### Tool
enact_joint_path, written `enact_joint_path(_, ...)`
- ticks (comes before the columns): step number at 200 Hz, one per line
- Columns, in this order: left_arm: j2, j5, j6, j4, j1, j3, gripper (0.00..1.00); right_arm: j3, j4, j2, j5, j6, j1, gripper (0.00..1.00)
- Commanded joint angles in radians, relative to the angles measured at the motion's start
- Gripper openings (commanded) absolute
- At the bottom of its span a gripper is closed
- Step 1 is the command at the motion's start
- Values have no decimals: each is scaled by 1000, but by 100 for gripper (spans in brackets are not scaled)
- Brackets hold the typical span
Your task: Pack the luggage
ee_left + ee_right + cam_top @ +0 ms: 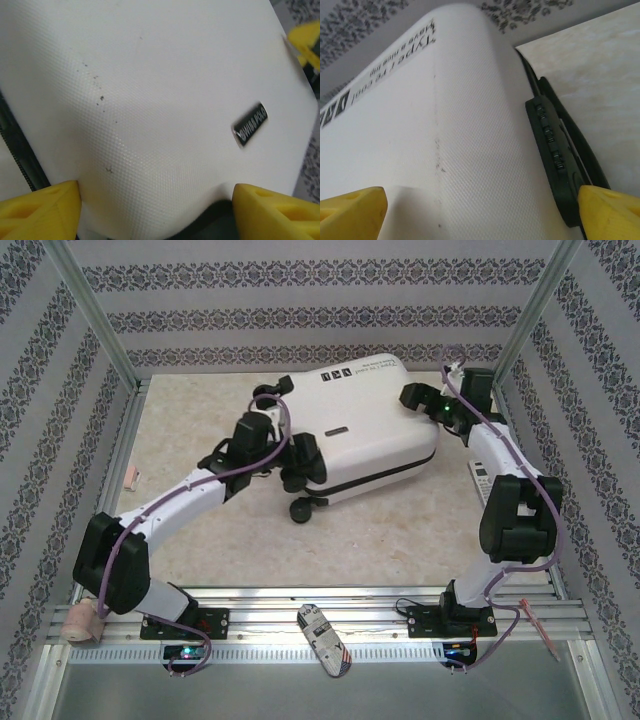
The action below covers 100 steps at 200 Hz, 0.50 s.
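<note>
One luggage (350,435), white, closed, flat on table (200,540). Left gripper (285,455) partly open at its wheel end; right gripper (425,400) wide open at the opposite end.

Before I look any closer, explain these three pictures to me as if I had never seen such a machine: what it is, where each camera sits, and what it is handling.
The machine is two robot arms bolted at the near edge of a table, each ending in a two-finger claw. The wide picture comes from a fixed camera above and behind them. On the table lies a closed white hard-shell suitcase with black wheels. The left claw is at its wheel end, and the right claw is at the opposite, far corner. The other two pictures come from cameras on the wrists, so each shows its own yellow fingers spread against the white shell. The left wrist view shows a small black logo plate; the right wrist view shows a black combination lock. Neither claw is clamped on anything.
</note>
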State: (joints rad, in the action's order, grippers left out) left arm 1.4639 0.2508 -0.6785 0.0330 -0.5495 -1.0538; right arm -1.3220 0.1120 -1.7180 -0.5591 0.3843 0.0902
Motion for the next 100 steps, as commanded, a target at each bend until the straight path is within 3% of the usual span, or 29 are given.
enact_joint_path(1,0,122,-42,-123,-173,-12,76,-100,80,-40,-95,-27,-21,96)
enact_joint_path(19,-23,72,1,-85,-231,-50,77,-154,89,-75,-112,-19,-14,95)
enact_joint_path(48,-88,-63,99,64,-231,-113,82,-202,96,-80,-104,-13,10,96)
enact_joint_path(69,-122,-134,174,144,-204,-158,85,-204,100,-58,-98,-12,31,96)
enact_joint_path(100,-117,-152,241,210,-117,-226,87,-125,67,13,-70,4,63,96)
